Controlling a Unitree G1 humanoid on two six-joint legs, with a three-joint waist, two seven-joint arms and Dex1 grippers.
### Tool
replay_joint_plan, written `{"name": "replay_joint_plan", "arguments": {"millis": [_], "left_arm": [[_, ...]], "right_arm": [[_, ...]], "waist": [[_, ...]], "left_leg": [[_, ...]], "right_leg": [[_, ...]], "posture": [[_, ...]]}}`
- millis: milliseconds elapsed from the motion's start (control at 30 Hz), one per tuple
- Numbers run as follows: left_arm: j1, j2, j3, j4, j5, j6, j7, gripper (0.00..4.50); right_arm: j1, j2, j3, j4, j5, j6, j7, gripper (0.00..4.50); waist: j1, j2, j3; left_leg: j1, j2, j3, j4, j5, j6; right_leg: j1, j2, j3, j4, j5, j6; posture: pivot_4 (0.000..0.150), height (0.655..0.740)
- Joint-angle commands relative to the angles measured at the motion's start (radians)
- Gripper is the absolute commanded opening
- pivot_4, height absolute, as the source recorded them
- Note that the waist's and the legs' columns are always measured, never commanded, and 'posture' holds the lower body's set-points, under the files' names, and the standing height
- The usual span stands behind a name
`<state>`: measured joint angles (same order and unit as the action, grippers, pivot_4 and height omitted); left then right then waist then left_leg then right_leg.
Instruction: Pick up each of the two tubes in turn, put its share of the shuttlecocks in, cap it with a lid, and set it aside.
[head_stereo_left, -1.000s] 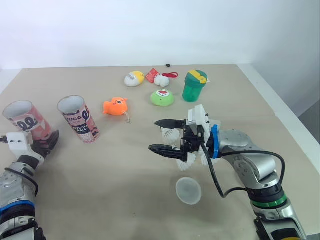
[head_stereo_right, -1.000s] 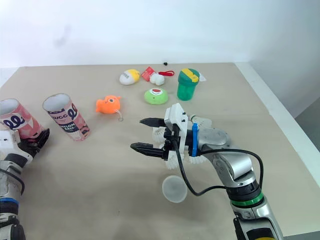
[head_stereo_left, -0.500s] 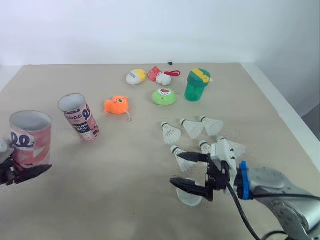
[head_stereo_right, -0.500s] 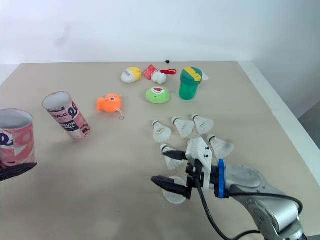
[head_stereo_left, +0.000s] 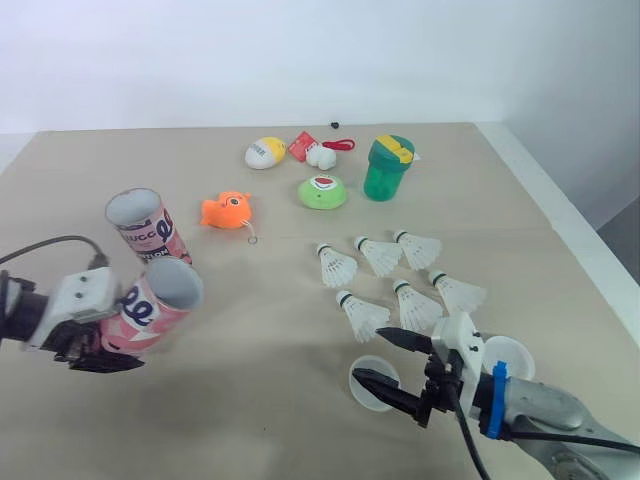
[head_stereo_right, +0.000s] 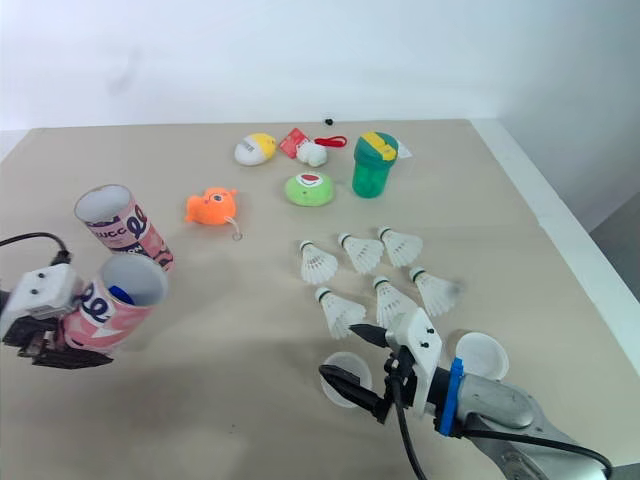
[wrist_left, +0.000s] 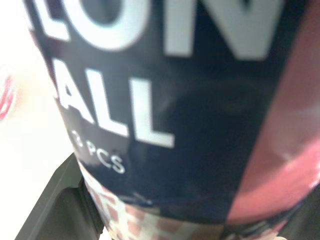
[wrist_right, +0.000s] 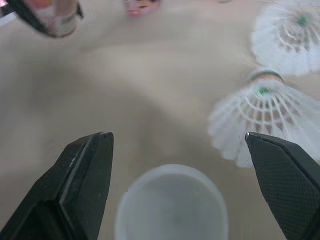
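Left eye view: the tabletop (head_stereo_left: 270, 330) layout is the same, the action is on the left. The tube (head_stereo_left: 158, 300) that stood at the far left a second ago is off the surface. It has been brought in toward the middle and tipped, open mouth facing the shuttlecocks (head_stereo_left: 378, 256). The left hand (head_stereo_left: 105, 350) is pinching it near the base, and the wrist view shows the tube wall packed between the fingers. The second tube (head_stereo_left: 145, 228) stands untouched just behind it.

The right hand (head_stereo_left: 372, 357) has pulled back from over the shuttlecocks toward the near edge. Its fingers are spread and straddle a lid (wrist_right: 172, 205), not touching it as far as I can tell. All six shuttlecocks lie in two rows, none picked. The other lid (head_stereo_left: 508, 355) is just right of that hand.

Read: pickup is done and the tube is presented for loading. The right hand is over a lid, but shuttlecocks go in first, so it likely needs to go back to them.
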<state>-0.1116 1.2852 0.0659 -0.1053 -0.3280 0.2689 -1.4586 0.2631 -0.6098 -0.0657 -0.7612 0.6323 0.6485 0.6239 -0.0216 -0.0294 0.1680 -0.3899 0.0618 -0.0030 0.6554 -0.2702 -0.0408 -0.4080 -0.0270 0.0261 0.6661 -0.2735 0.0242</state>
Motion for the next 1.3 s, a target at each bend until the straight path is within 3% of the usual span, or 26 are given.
{"name": "replay_joint_plan", "arguments": {"millis": [33, 367, 733, 867, 1067, 1300], "left_arm": [[-0.103, -0.039, -0.120, 0.014, 0.098, -0.051, -0.017, 3.52], [-0.193, -0.052, -0.240, 0.029, 0.206, -0.022, -0.061, 3.52], [-0.248, -0.103, -0.288, -0.031, 0.218, 0.083, -0.056, 3.52], [-0.240, -0.105, -0.276, -0.041, 0.220, 0.093, -0.044, 3.52], [-0.205, -0.097, -0.244, -0.080, 0.207, 0.113, -0.010, 3.52], [-0.108, -0.092, -0.154, -0.219, 0.144, 0.253, 0.053, 3.52]], "right_arm": [[-0.028, 0.035, 0.049, 0.006, -0.040, -0.023, -0.046, 4.50], [-0.152, 0.164, 0.155, 0.054, -0.113, 0.000, -0.179, 4.50], [-0.204, 0.206, 0.164, 0.103, -0.119, 0.018, -0.209, 4.50], [-0.199, 0.217, 0.164, 0.104, -0.111, 0.020, -0.213, 2.93], [-0.184, 0.215, 0.160, 0.090, -0.092, 0.025, -0.194, 0.04], [-0.255, 0.150, 0.125, 0.002, 0.051, 0.039, -0.075, 0.04]], "waist": [[0.000, 0.000, 0.000], [-0.001, 0.002, 0.000], [0.000, 0.008, -0.004], [0.001, 0.008, -0.004], [0.001, 0.008, -0.004], [-0.001, 0.008, -0.003]], "left_leg": [[0.000, 0.000, 0.000, 0.000, 0.000, 0.000], [0.001, 0.001, 0.001, 0.000, 0.000, 0.000], [0.003, 0.000, 0.001, 0.001, 0.001, 0.002], [0.003, -0.001, 0.001, 0.002, 0.001, 0.002], [0.003, -0.004, 0.002, 0.003, 0.001, 0.002], [0.003, -0.005, 0.004, 0.006, 0.001, 0.002]], "right_leg": [[0.000, 0.000, 0.001, 0.000, 0.000, 0.000], [0.000, 0.004, 0.005, 0.001, 0.000, 0.000], [0.000, 0.004, 0.008, 0.004, 0.000, 0.000], [0.000, 0.004, 0.010, 0.006, 0.000, 0.000], [0.000, 0.005, 0.016, 0.007, -0.001, 0.002], [0.000, 0.004, 0.021, 0.009, -0.002, 0.004]], "posture": [[0.150, 0.7400], [0.150, 0.7400], [0.150, 0.7400], [0.150, 0.7400], [0.150, 0.7400], [0.150, 0.7400]]}}
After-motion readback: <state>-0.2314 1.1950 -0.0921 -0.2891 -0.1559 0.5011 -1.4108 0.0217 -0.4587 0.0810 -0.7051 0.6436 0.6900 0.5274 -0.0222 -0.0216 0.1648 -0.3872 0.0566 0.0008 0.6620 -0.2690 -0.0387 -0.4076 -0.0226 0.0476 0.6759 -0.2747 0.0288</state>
